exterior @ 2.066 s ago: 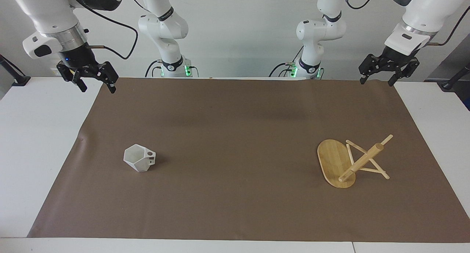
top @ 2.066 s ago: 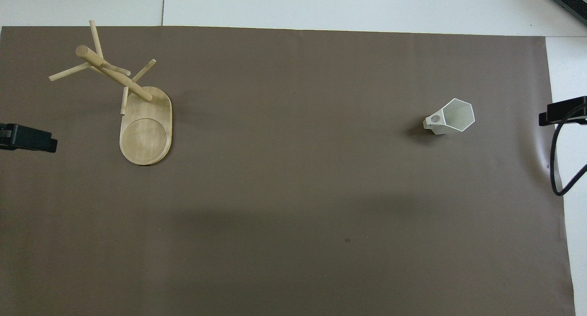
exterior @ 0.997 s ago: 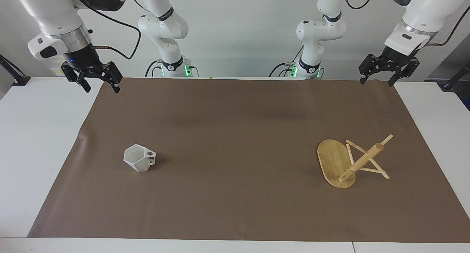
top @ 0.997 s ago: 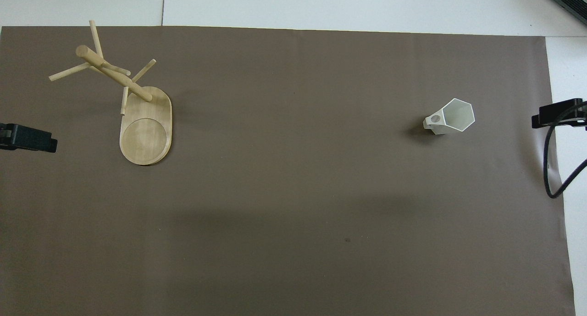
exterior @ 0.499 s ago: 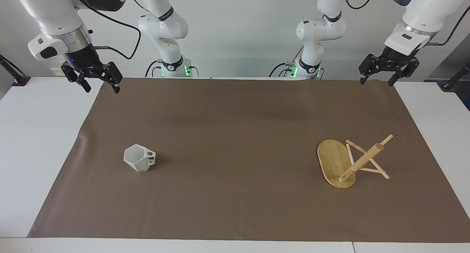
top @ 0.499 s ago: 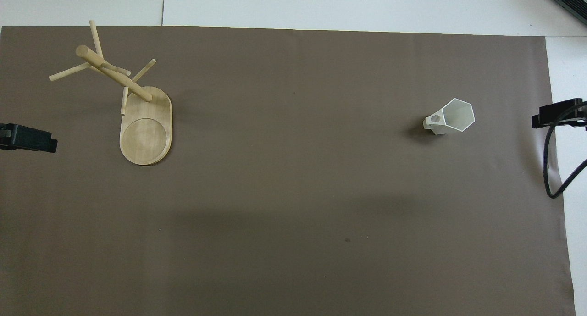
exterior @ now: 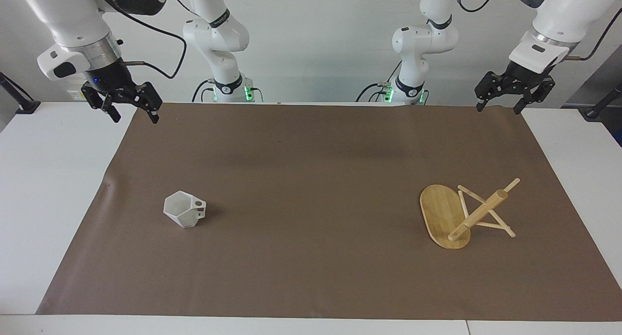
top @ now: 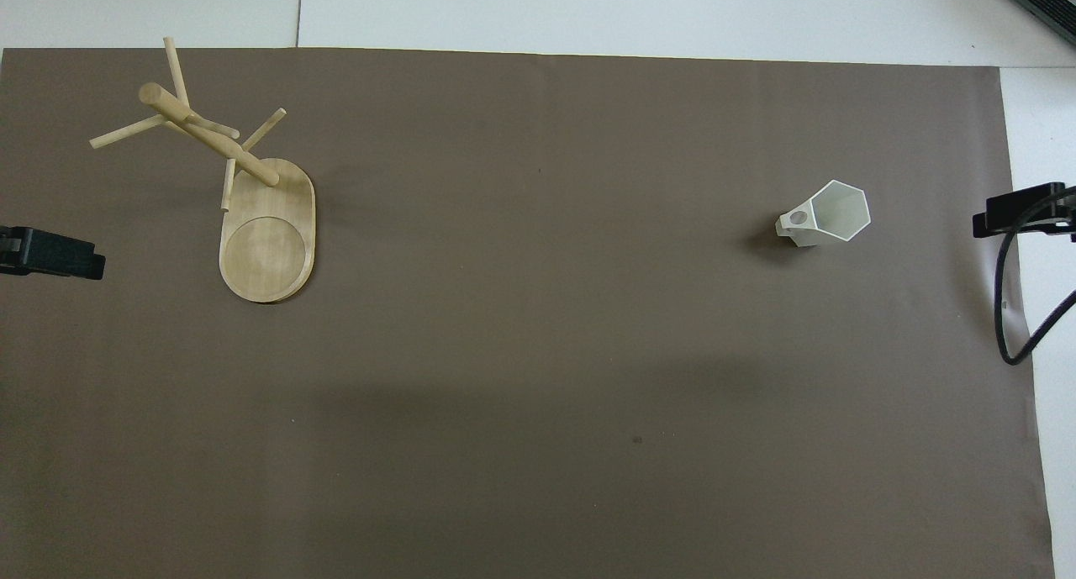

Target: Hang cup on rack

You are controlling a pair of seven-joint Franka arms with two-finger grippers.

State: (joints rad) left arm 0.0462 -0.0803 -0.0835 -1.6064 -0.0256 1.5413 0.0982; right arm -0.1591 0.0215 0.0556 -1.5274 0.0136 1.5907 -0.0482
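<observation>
The white faceted cup (exterior: 184, 210) stands on the brown mat toward the right arm's end, mouth up (top: 828, 213), its holed handle pointing to the mat's middle. The bamboo rack (exterior: 464, 216) stands upright toward the left arm's end, its pole and crossing pegs (top: 189, 129) rising from the end of the oval base farther from the robots. My right gripper (exterior: 133, 117) hangs open and empty over the mat's side by the right arm, about midway along, well apart from the cup. My left gripper (exterior: 498, 109) waits open and empty over the mat's opposite side, about midway along, well away from the rack.
The brown mat (exterior: 311, 179) covers most of the white table (exterior: 43, 179). Two more white arms stand at the robots' edge of the table. A black cable (top: 1013, 310) loops down from the right arm over the mat's edge.
The right gripper has edged slightly toward the mat's middle and holds nearly still over the last second. The left arm, cup and rack have not moved.
</observation>
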